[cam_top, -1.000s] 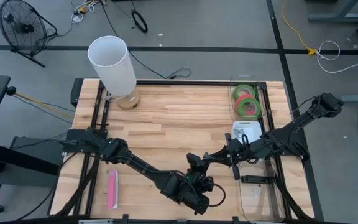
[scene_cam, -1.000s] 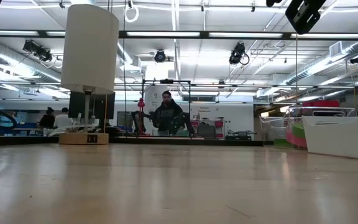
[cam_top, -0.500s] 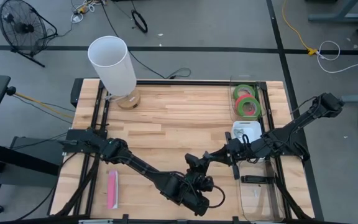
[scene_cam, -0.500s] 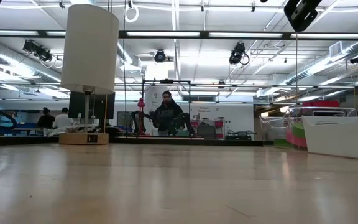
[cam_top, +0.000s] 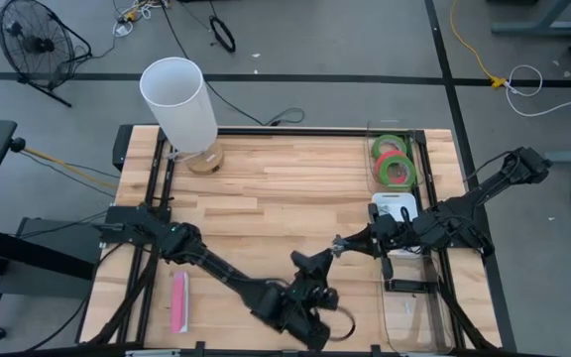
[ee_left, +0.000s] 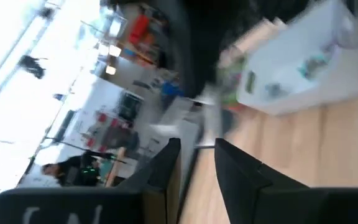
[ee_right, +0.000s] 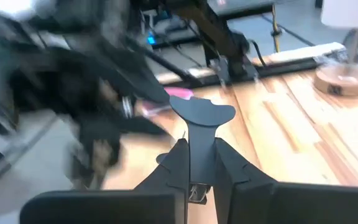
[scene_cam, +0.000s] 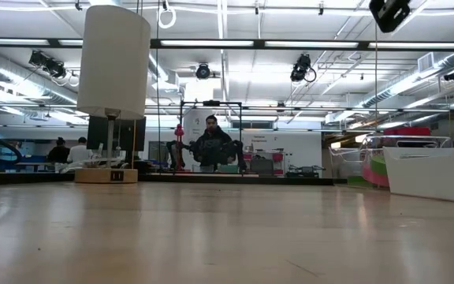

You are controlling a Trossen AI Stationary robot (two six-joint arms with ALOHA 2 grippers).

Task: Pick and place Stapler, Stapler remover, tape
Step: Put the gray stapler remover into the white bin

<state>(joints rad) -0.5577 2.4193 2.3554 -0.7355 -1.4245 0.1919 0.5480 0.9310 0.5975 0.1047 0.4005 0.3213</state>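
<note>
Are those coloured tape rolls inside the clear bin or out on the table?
Inside: the tape rolls lie within the clear bin.

White lamp (cam_top: 178, 102) stands upright on its round wooden base at the table's (cam_top: 276, 188) far left corner. A flat pink item (cam_top: 178, 300) lies near the left front edge. A floor fan (cam_top: 36, 45) sits off the table.

Two black, multi-jointed arms trail dark cables, each ending in a pincer of two flat black fingers (ee_right: 229, 171).
</note>
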